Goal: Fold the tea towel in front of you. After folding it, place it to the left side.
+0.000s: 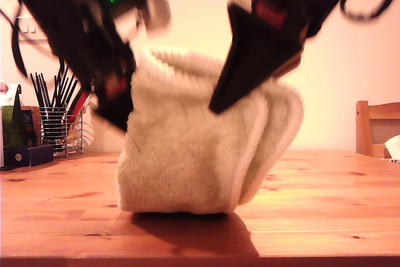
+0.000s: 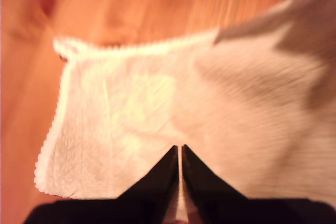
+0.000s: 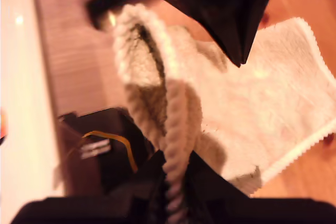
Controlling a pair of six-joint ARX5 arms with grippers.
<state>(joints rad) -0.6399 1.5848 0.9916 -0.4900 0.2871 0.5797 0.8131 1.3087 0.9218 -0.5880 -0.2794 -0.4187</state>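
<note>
The cream-white fluffy tea towel (image 1: 187, 154) hangs bunched above the wooden table (image 1: 325, 211), its lower fold touching the top. Two black arms are at its upper part: one (image 1: 115, 95) at the exterior view's left, one (image 1: 234, 89) at the right. The wrist views do not show which arm is which. My first gripper (image 2: 180, 153) is shut and empty above the towel (image 2: 126, 119), which spreads out below it. My second gripper (image 3: 176, 174) is shut on the towel's thick corded hem (image 3: 176, 114). The other arm's black finger (image 3: 231, 19) shows beyond it.
A wire basket of black utensils (image 1: 59, 123) and a dark box (image 1: 15, 145) stand at the back on the exterior view's left. A wooden chair (image 1: 375, 126) is at the right edge. The towel's shadow falls on the table near the front edge.
</note>
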